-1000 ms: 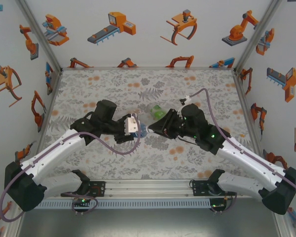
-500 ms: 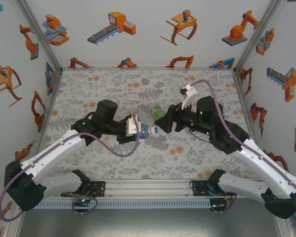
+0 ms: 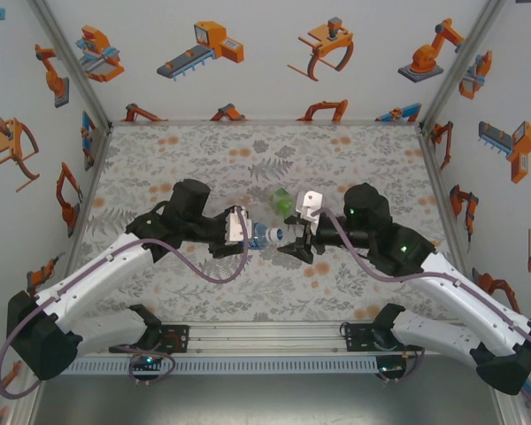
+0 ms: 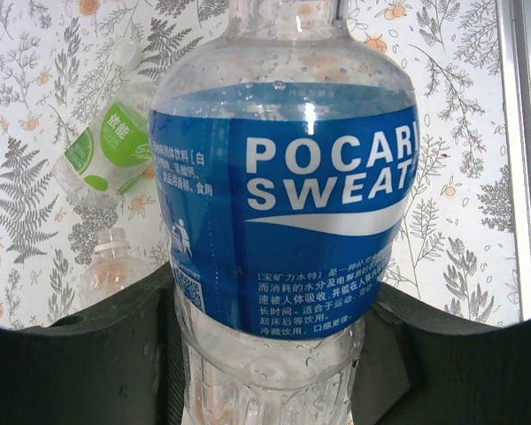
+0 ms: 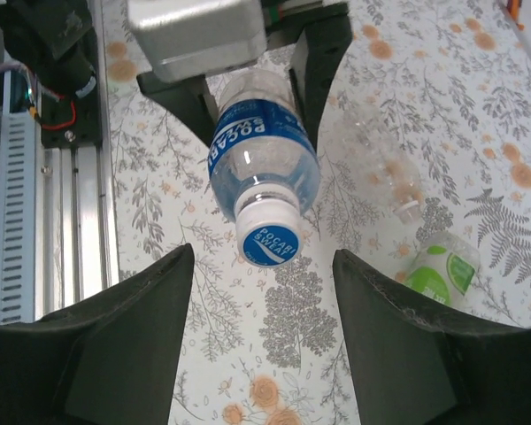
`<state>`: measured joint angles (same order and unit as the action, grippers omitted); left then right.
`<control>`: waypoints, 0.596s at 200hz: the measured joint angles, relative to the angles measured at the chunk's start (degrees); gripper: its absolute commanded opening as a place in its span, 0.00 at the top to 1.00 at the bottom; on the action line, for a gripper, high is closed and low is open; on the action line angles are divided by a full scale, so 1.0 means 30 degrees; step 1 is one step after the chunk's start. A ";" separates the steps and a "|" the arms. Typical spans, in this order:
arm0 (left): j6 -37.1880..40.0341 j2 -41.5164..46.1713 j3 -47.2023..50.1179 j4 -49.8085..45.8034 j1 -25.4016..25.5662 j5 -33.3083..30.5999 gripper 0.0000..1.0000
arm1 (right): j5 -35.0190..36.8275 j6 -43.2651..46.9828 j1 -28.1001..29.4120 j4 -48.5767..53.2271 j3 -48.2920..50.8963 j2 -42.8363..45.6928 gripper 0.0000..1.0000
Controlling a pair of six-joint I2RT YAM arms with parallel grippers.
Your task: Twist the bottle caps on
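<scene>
**Left gripper (image 3: 250, 234) clamps the blue bottle (image 4: 283, 221); right gripper (image 5: 264, 264) open around its cap (image 5: 268, 237)**

The left gripper is closed on the blue bottle. In the left wrist view its dark fingers (image 4: 71, 372) press both sides of the clear body just below the label. The bottle hangs clear of the table (image 3: 159, 150), tipped close to level, with its neck pointing toward the right arm. A white cap with blue print sits on that neck; how far it is screwed down cannot be told.

The right gripper faces the cap head on with its jaws apart. In the right wrist view the cap sits between the two fingers (image 5: 124, 336) with a gap on each side, touching neither. From above, the two grippers meet nose to nose near the middle of the table, and the bottle spans the space between them.

Past them, toward the far side, two more bottles lie on their sides on the floral cloth. The plain bottle (image 5: 380, 168) is near the held one, with no cap on its neck. The green bottle (image 4: 106, 150) lies just beyond it and wears a white cap (image 4: 126, 53). An aluminium rail (image 5: 62, 177) runs along the table's near edge.
</scene>
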<state>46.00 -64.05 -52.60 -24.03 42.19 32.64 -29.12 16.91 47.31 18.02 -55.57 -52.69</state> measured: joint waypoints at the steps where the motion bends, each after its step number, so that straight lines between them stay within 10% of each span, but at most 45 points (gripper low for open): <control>1: -0.0007 0.0007 0.0000 0.0000 0.0000 0.0000 1.00 | -0.0029 0.0036 0.0000 -0.0051 0.0058 0.0000 0.46; 119: 0.0087 0.0036 0.0000 -0.0197 -0.0007 0.0109 1.00 | -0.0408 -0.0204 -0.0015 -0.2382 0.1297 -0.0036 0.80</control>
<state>46.26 -63.94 -52.60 -24.62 42.17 32.97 -30.35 16.29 47.27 10.87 -51.68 -52.80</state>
